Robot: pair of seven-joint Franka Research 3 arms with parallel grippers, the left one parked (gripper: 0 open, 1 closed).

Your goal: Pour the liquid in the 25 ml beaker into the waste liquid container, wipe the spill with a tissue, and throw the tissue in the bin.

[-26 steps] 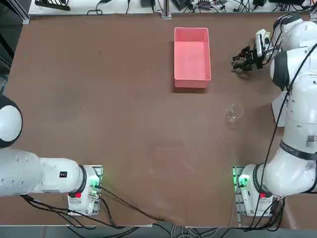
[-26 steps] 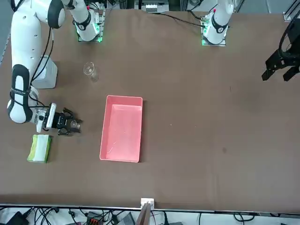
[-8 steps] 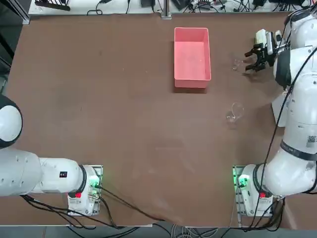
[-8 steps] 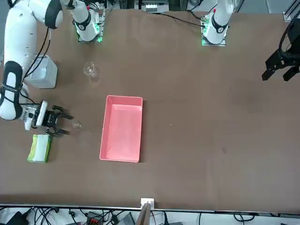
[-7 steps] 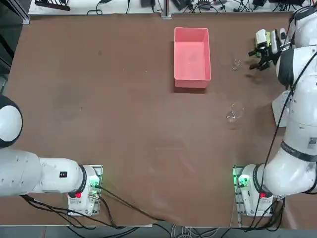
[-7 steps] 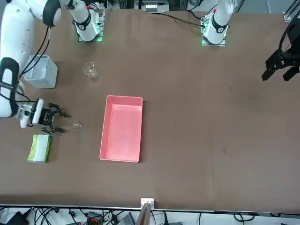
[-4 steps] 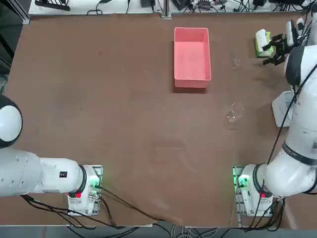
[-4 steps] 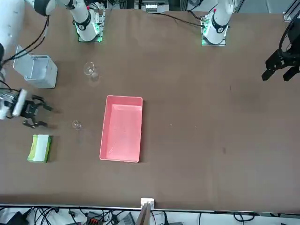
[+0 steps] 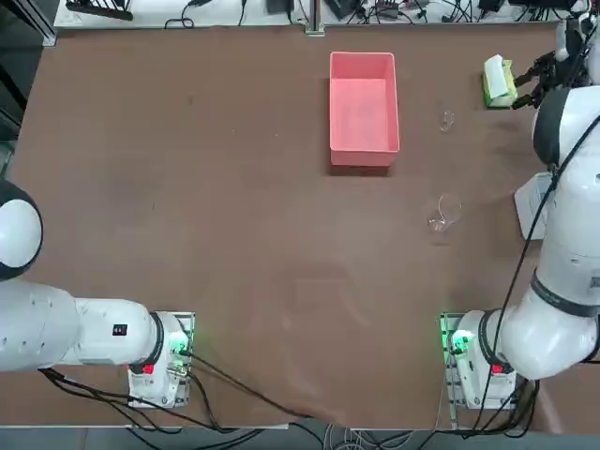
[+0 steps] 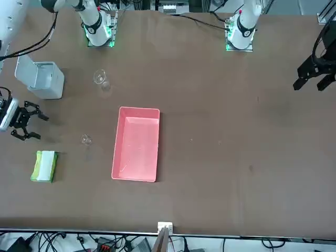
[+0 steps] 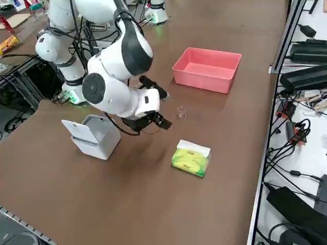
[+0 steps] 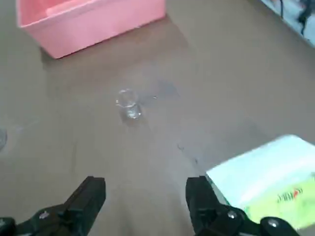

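The 25 ml beaker (image 9: 447,120) (image 10: 85,139) (image 12: 128,102) stands upright and alone on the brown table, a short way to the right of the pink waste liquid container (image 9: 364,150) (image 10: 136,176) (image 11: 206,81). My right gripper (image 10: 24,122) (image 9: 547,69) (image 11: 162,106) (image 12: 145,196) hovers open and empty near the table's right edge, well clear of the beaker and beside the green tissue pack (image 9: 496,82) (image 10: 44,165) (image 11: 191,158). No loose tissue is in view. The bin (image 10: 39,79) (image 11: 94,135), white with its lid up, stands nearer the robot's base.
A larger clear beaker (image 9: 442,213) (image 10: 100,77) stands closer to the robot, between the small one and the base. The right arm's links lean over the bin's side of the table. Cables line the far edge.
My right gripper drew back from the small beaker, which stays standing on the table, and swung out past the tissue pack toward the right edge. It stayed open throughout.
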